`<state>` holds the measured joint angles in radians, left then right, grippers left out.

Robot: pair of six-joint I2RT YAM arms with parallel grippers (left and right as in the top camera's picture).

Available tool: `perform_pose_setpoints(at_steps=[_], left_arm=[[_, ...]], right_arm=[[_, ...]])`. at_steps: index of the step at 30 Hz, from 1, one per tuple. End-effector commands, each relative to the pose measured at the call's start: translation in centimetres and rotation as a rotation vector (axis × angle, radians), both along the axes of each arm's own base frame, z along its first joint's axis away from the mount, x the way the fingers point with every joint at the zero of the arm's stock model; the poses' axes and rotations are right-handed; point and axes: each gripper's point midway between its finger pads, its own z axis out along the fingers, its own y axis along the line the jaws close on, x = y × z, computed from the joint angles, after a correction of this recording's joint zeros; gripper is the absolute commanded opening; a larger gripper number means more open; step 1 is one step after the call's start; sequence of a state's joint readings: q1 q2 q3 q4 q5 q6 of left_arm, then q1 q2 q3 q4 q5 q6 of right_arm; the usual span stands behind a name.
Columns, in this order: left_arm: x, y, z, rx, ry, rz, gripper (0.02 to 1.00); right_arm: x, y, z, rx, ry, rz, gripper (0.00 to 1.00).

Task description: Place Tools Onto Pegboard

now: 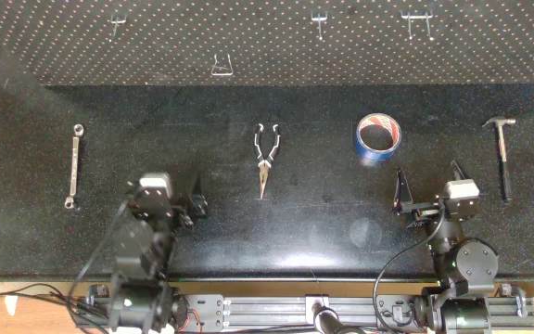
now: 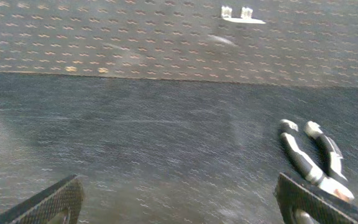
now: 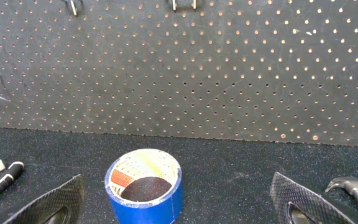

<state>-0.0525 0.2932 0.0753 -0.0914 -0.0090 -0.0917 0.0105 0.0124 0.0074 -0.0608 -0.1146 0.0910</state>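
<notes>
A wrench (image 1: 73,166) lies at the table's left, needle-nose pliers (image 1: 266,156) with black-and-white handles in the middle, a blue tape roll (image 1: 377,136) right of them and a hammer (image 1: 502,155) at the far right. The pegboard (image 1: 267,42) stands along the back with several metal hooks (image 1: 222,66). My left gripper (image 1: 167,205) hovers low near the front left, open and empty; the pliers (image 2: 312,159) show beside one finger. My right gripper (image 1: 427,188) is open and empty just in front of the tape roll (image 3: 144,185), with the hammer head (image 3: 351,185) off to one side.
The black mat (image 1: 184,121) has bare room between the tools. Hooks (image 3: 182,5) hang on the pegboard above the tape. A wooden table edge (image 1: 26,306) and cables run along the front by the arm bases.
</notes>
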Motion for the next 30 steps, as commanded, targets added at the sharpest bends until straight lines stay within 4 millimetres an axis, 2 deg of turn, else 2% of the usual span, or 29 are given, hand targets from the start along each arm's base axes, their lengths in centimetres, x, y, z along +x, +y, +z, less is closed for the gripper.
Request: perform_pose_setpoints(at_steps=[1,4,7,8,10,12,15,18,21,25,28,30], left_arm=[[1.8,6.8,5.9,0.144,0.088,0.26,0.996],[0.7,11.1,4.9,0.402,0.403,0.245,0.993],[-1.8,14.9,3.2,0.352,0.688,0.31,0.993],[-2.2,16.0,3.0,0.332,0.731,0.342,0.996],[-3.9,20.2,2.7,0.314,0.823,0.467,0.993],[-5.7,23.4,1.9,0.278,0.875,0.516,0.993],[-7.2,24.9,0.7,0.193,0.868,0.489,0.993],[-5.8,24.6,-2.4,0.138,0.885,0.34,0.993],[-4.5,26.0,-4.4,0.091,0.892,0.355,0.993],[-1.0,26.1,-5.6,0.065,0.942,0.249,0.996],[2.0,26.5,-6.3,0.005,0.968,0.242,0.993],[3.3,26.1,-6.8,0.01,0.981,0.208,0.993]], right_arm=[[-0.1,0.3,0.0,-0.013,-0.007,0.016,0.976],[-0.1,0.3,0.0,-0.013,-0.007,0.016,0.976],[-0.1,0.3,0.0,-0.013,-0.007,0.016,0.976],[-0.1,0.3,0.0,-0.013,-0.007,0.016,0.976],[-0.1,0.3,0.0,-0.013,-0.007,0.016,0.976],[-0.1,0.3,0.0,-0.013,-0.007,0.016,0.976],[-0.1,0.3,0.0,-0.013,-0.007,0.016,0.976],[-0.1,0.3,0.0,-0.013,-0.007,0.016,0.976],[-0.1,0.3,0.0,-0.013,-0.007,0.016,0.976],[-0.1,0.3,0.0,-0.013,-0.007,0.016,0.976],[-0.1,0.3,0.0,-0.013,-0.007,0.016,0.976],[-0.1,0.3,0.0,-0.013,-0.007,0.016,0.976]])
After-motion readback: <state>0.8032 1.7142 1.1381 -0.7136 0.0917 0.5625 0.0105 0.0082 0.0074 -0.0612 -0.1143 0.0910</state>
